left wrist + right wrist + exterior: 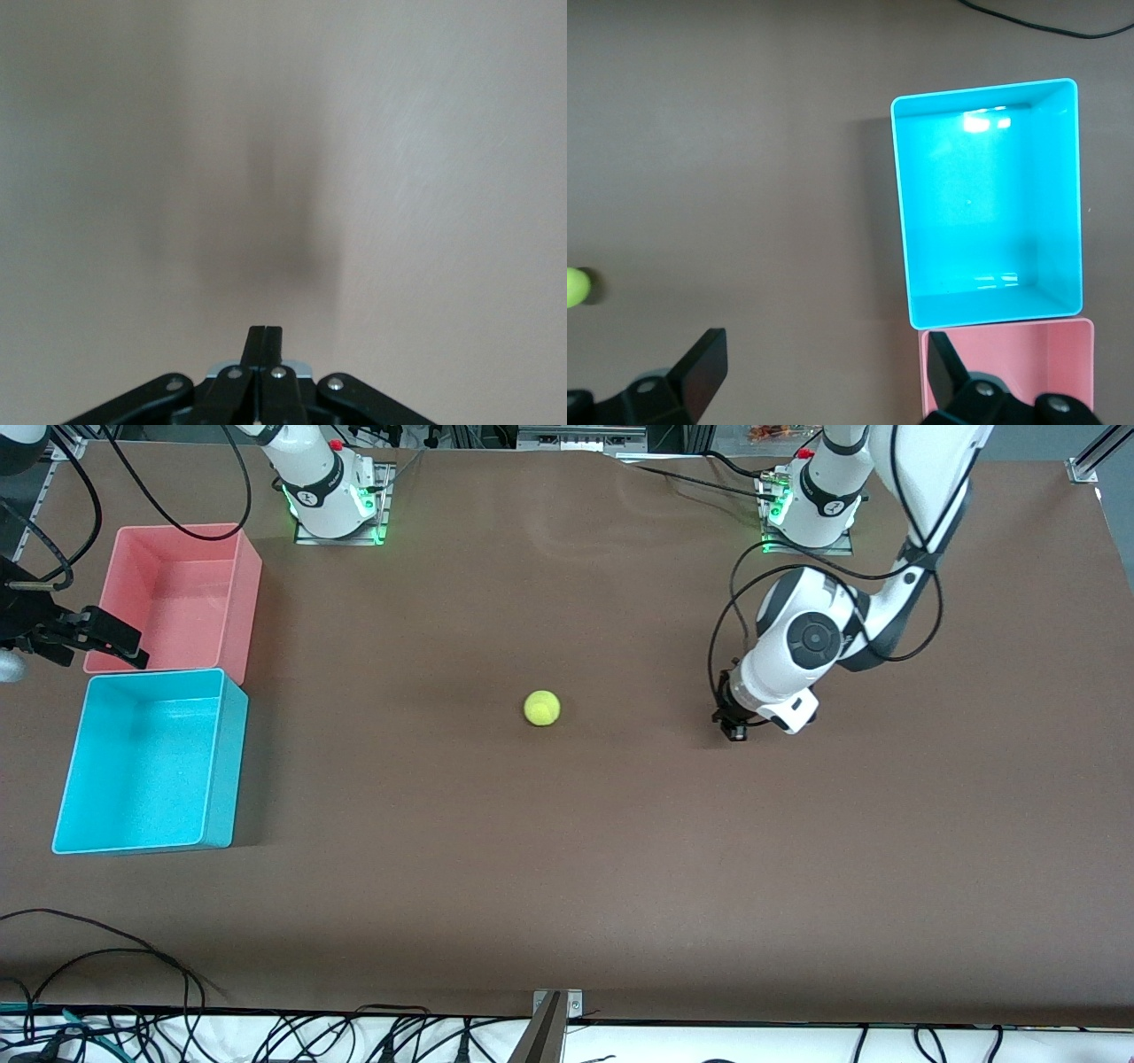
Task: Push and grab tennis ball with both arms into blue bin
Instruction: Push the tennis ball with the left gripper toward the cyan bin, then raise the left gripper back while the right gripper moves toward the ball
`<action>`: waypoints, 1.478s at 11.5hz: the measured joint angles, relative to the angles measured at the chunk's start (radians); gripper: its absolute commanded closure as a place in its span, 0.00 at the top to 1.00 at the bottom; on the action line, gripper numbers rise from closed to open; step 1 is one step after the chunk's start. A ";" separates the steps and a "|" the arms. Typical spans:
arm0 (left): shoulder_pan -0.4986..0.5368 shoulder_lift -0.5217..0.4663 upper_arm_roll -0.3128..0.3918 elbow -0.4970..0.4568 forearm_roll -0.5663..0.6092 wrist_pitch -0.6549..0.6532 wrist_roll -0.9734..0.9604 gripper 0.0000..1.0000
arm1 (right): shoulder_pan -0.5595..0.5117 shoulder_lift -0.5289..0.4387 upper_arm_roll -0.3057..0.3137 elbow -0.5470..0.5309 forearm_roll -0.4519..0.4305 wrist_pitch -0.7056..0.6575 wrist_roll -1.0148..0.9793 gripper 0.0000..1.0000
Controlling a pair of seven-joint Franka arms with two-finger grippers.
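The yellow-green tennis ball point(541, 708) lies on the brown table near its middle, and it shows at the edge of the right wrist view point(576, 288). My left gripper point(733, 730) hangs low over the table, apart from the ball toward the left arm's end. Its fingers are shut on nothing point(264, 335). The blue bin point(221, 779) stands at the right arm's end of the table with nothing in it point(904, 221). My right gripper point(89, 646) is up over the table edge by both bins, open and holding nothing point(824, 372).
A pink bin point(248, 593) stands beside the blue bin, farther from the front camera, with nothing in it point(1090, 354). Loose black cables point(133, 957) lie along the table's near edge. Both arm bases point(337, 514) point(811, 522) stand at the table's farthest edge.
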 measured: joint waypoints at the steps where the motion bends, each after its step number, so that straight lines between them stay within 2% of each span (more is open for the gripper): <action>1: 0.038 -0.028 0.000 0.000 0.015 -0.047 0.051 0.00 | 0.000 0.000 0.000 0.000 0.000 0.000 0.000 1.00; 4: 0.136 -0.098 0.001 -0.003 0.031 -0.135 0.225 0.00 | 0.000 0.000 0.000 0.000 0.000 0.000 0.000 1.00; 8: 0.289 -0.172 0.004 -0.020 0.037 -0.162 0.622 0.00 | 0.000 0.000 0.000 0.000 0.000 0.000 0.000 1.00; 9: 0.327 -0.189 0.004 -0.020 0.038 -0.163 0.737 0.06 | 0.000 0.000 0.000 0.000 0.000 0.000 0.000 1.00; 11: 0.391 -0.227 0.004 -0.017 0.038 -0.163 0.969 0.24 | 0.000 0.000 0.000 0.000 0.000 0.000 0.000 1.00; 12: 0.412 -0.244 0.004 -0.013 0.038 -0.163 1.070 0.96 | 0.000 0.000 0.000 0.000 0.000 0.000 0.000 1.00; 13: 0.431 -0.256 0.004 -0.004 0.038 -0.162 1.171 1.00 | 0.000 0.000 0.000 0.000 0.000 0.000 0.000 1.00; 15: 0.463 -0.269 0.004 0.029 0.025 -0.162 1.295 1.00 | 0.001 0.000 0.000 0.000 0.000 0.000 0.000 1.00; 17: 0.470 -0.272 0.002 0.073 0.012 -0.223 1.407 1.00 | 0.001 0.000 0.000 0.000 0.000 0.000 0.000 1.00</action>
